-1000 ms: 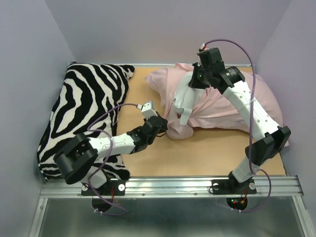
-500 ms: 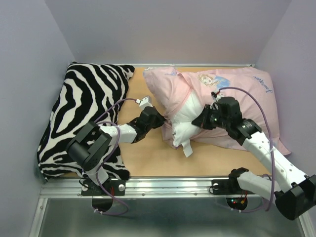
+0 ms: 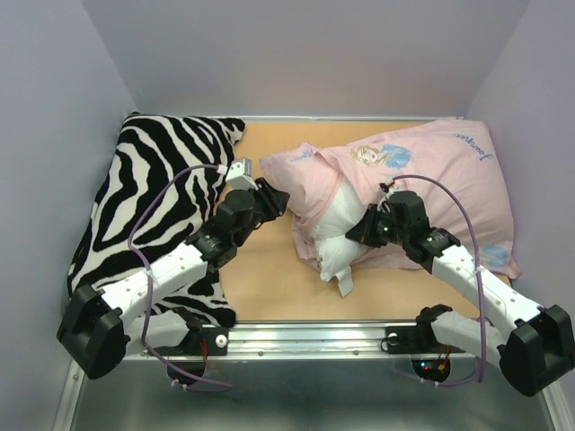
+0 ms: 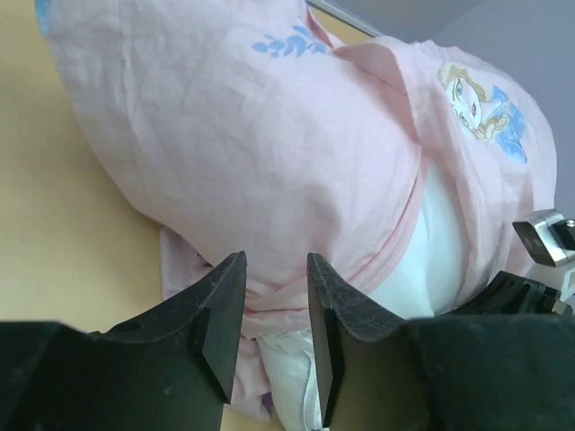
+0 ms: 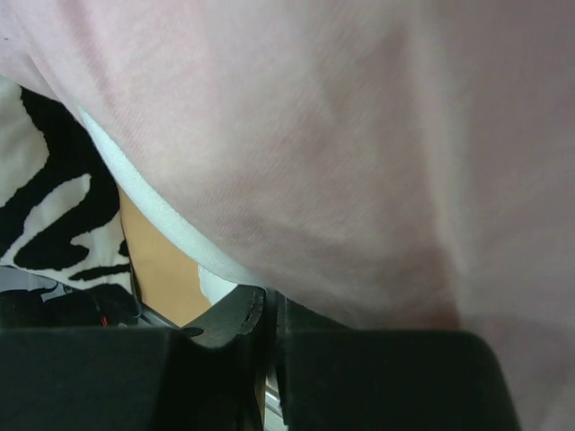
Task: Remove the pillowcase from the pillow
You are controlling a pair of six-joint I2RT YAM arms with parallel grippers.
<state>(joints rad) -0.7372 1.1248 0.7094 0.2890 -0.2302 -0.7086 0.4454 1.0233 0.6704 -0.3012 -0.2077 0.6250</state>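
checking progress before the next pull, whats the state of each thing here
pillowcase: partly on, open end pulled back off one end of the pillow
pillow: white end exposed, the rest covered
left gripper: open, nothing between its fingers
right gripper: shut at the exposed end, what it pinches is hidden
zebra pillow: lying flat on the left

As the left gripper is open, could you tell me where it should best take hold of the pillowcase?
Probably the hem of the pillowcase around the opening, where it curls off the white pillow. That doubled band is a thin ridge to pinch without catching pillow. The left gripper faces it, so come from the left, high over the table.
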